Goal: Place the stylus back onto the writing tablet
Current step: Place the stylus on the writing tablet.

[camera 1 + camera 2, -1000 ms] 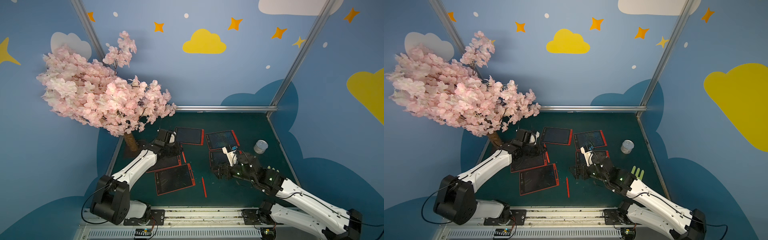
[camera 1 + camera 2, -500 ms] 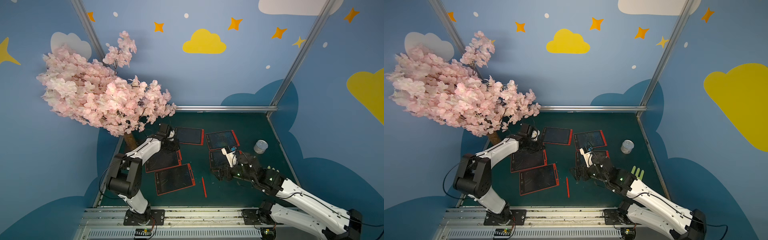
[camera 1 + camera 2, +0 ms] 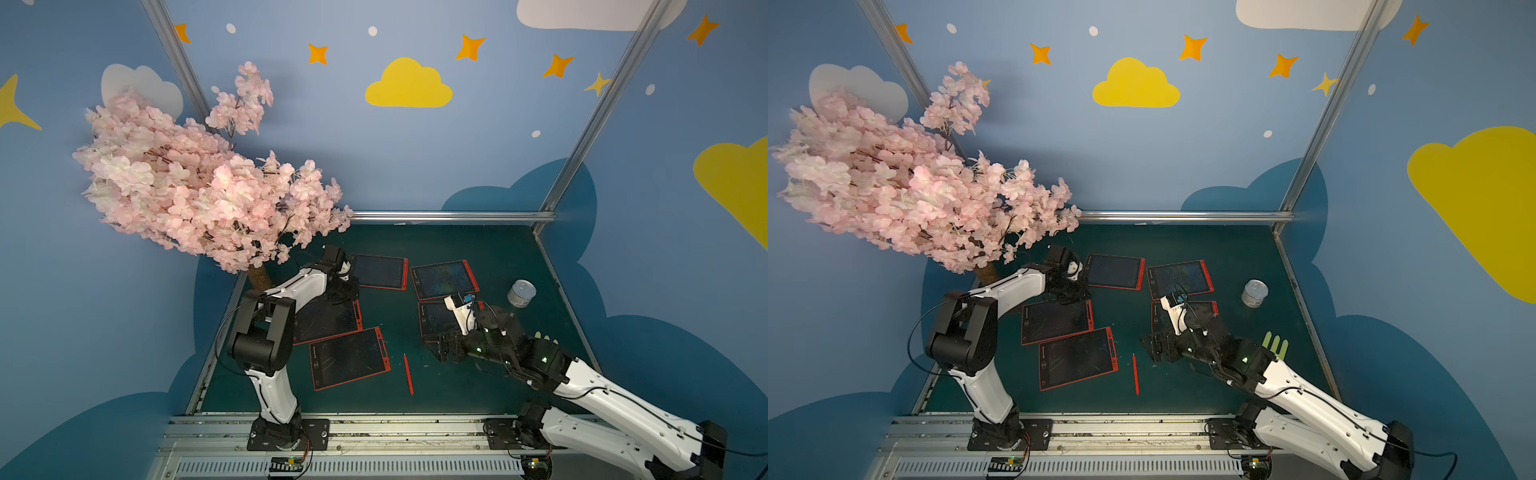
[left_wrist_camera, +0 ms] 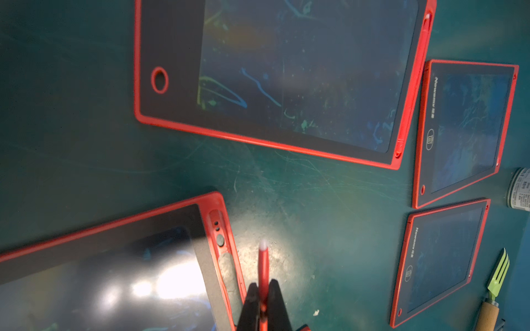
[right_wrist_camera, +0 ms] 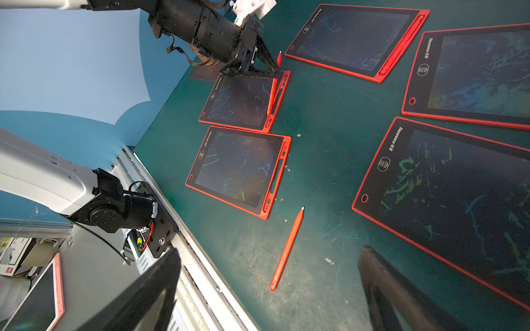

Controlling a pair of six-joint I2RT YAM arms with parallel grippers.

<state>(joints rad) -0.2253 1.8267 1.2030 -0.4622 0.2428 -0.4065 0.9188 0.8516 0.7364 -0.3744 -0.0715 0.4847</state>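
Blue walls painted with yellow clouds and stars close in a dark green surface (image 3: 478,245), and a pink blossom tree (image 3: 199,187) leans over its back left corner. In both top views we count five red-framed tablets (image 3: 380,272) lying flat: two toward the back edge, two close together near the left edge, and one partly under the right arm (image 3: 602,386). The left gripper (image 3: 351,294) sits low near the tree's trunk, at the far corner of the writing tablet (image 3: 328,322). What it holds is hidden here. The right gripper (image 3: 442,351) hovers near the middle. A second stylus (image 3: 408,374) lies loose toward the front edge, between that gripper and the front tablet (image 3: 349,357). A can (image 3: 521,293) stands near the right edge, with a green fork (image 3: 1276,345) nearer the front.

From the left wrist we see the gripper's fingers (image 4: 276,298) pressed together on a red stylus (image 4: 263,263). Its pale tip points over bare surface just beside the writing tablet's slotted edge; whether the tip touches down we cannot tell.

From the right wrist we see that gripper spread wide, with nothing between its fingers (image 5: 381,275), above the second stylus. Across the surface, the left gripper pinches the stylus at the writing tablet's corner.
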